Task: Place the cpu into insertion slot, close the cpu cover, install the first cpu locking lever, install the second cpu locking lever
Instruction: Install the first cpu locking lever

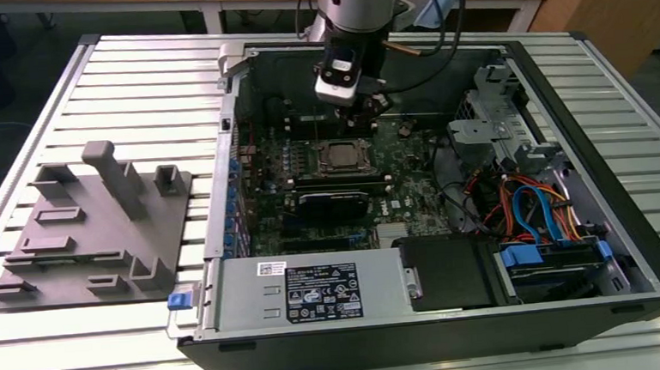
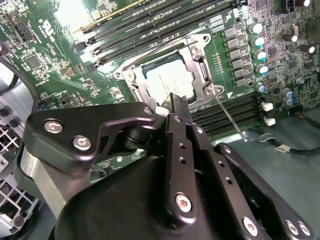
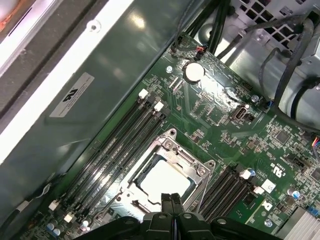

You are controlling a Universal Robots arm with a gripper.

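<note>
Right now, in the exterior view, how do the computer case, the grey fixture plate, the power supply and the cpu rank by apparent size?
1. computer case
2. grey fixture plate
3. power supply
4. cpu
The plate looks only somewhat larger than the power supply.

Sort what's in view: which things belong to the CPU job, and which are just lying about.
Job in hand: cpu; cpu cover framing it; wire lever beside the socket; gripper, shut, over the socket.

Lying about: grey moulded tray; power supply; blue and orange cables; coin battery.
</note>
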